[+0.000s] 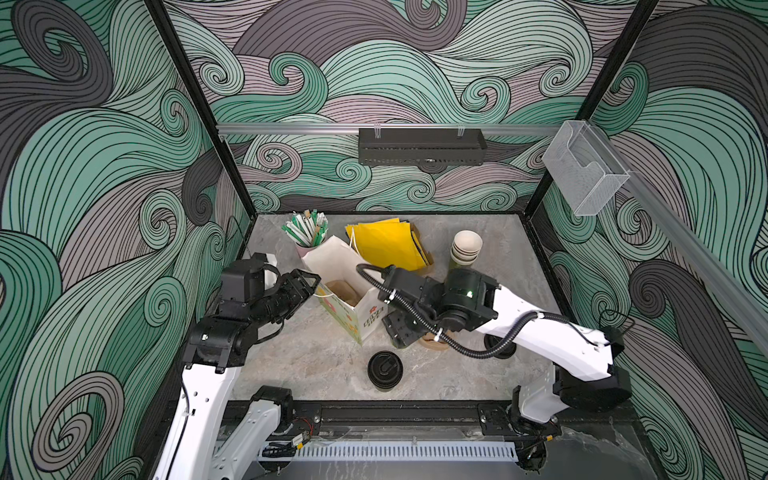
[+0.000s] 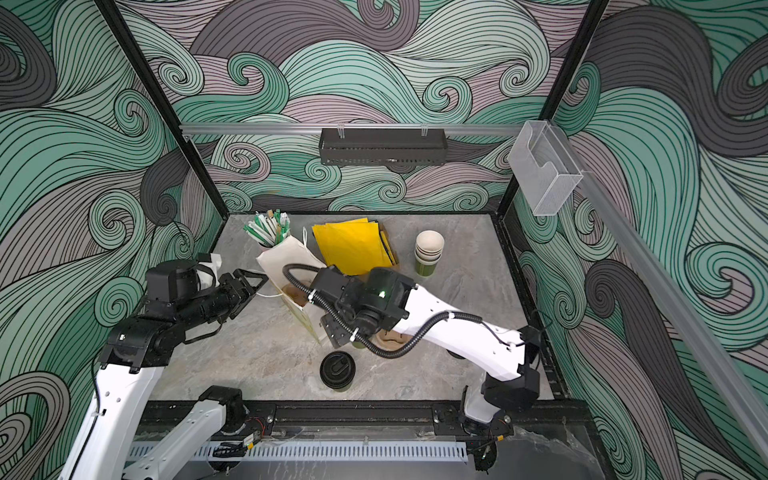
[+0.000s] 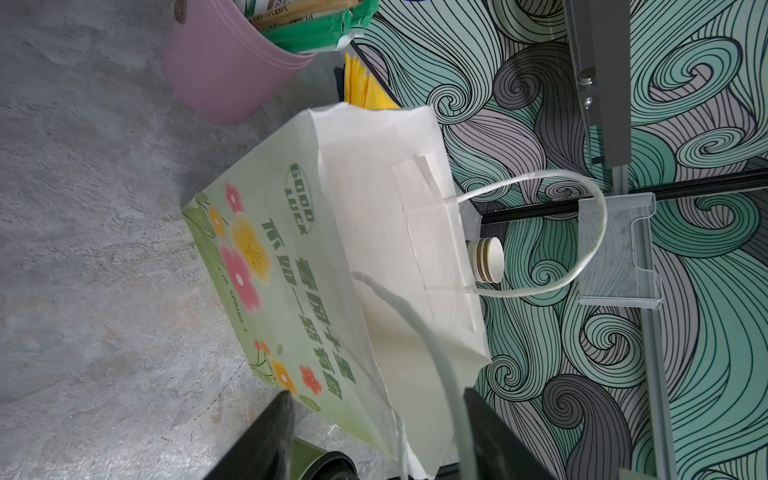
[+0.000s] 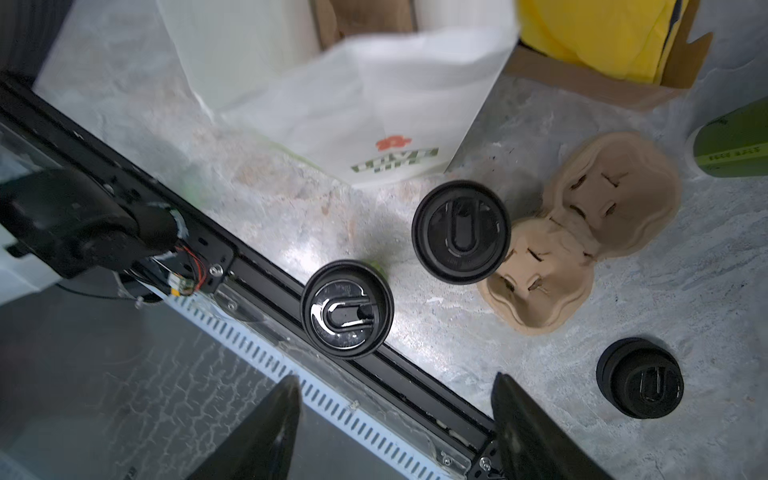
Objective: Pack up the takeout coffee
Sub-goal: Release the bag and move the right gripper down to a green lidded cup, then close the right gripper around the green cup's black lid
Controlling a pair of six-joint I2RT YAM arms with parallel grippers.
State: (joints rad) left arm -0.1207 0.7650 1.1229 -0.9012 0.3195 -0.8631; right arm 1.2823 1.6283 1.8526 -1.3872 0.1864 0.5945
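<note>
**Coffee** (image 1: 385, 370): upright on table (image 1: 311, 365), at 5 o'clock of open bag (image 1: 370, 311), untouched.
**Left fingers** (image 3: 270, 440): parted, handle (image 3: 428, 345) loose between them.
**Right fingers** (image 4: 528, 428): parted, empty.
**Step, judged:** cup pick-up.
**Next:** straddle cup below lid, keep upright, lower into bag.

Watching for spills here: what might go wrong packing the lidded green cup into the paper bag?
1. The left gripper is open, so the white flowered paper bag stands unheld and may tip if a cup hits its rim.
2. The black-lidded green paper cup stands near the grey marbled table's front edge; the open right gripper could nudge it off.
</note>
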